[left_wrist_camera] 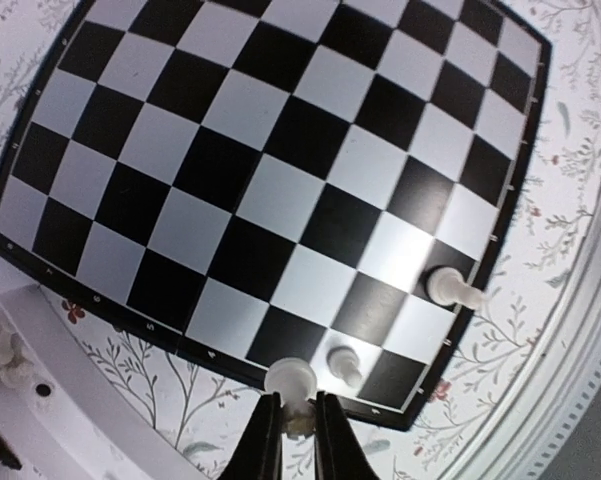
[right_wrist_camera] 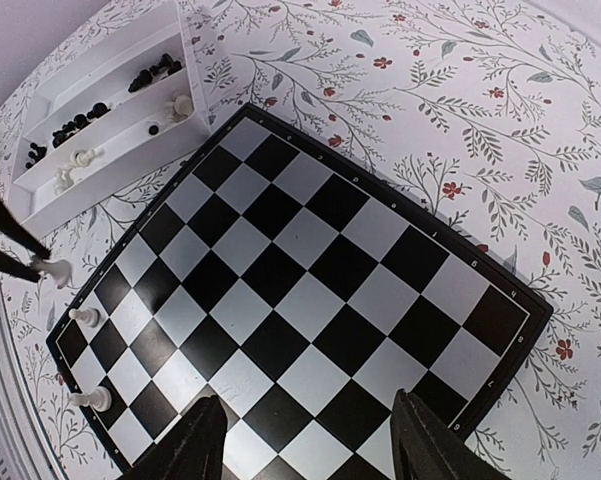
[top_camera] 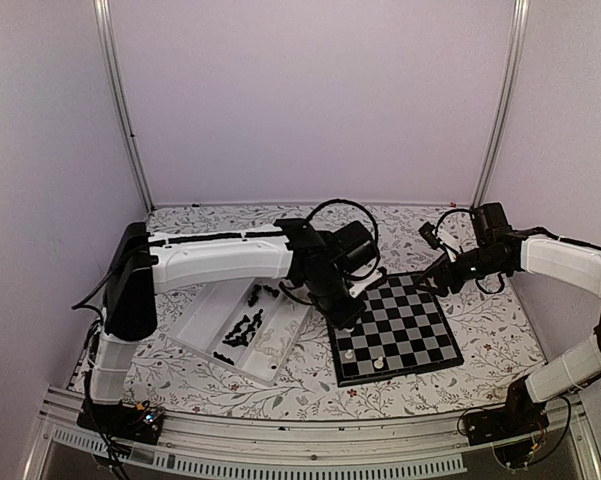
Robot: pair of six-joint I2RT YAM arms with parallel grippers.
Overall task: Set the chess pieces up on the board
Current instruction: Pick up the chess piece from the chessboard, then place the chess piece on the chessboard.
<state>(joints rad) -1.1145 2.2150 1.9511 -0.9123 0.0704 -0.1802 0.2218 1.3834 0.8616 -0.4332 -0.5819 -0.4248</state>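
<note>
Two standing white pieces (top_camera: 349, 354) of small moulded plastic occupy separate squares on the near rows of the board (top_camera: 410, 318), a flat square of black and light-grey checks with a thin dark border. At its near left corner the left hand (left_wrist_camera: 292, 445) is clenched on a round-headed white piece (left_wrist_camera: 292, 380), held right at the border; whether it touches the board cannot be told. Left of the board lies a rectangular clear plastic tray (top_camera: 202, 322) with long compartments. They hold clusters of tiny black pieces (top_camera: 242, 328) and a few loose white pieces (right_wrist_camera: 80, 157). The counter (top_camera: 280, 388) beneath is covered in a leaf-and-flower print. Farther back, the right hand (right_wrist_camera: 305, 445) hangs over the board's far right side, fingers spread and grasping nothing.
</note>
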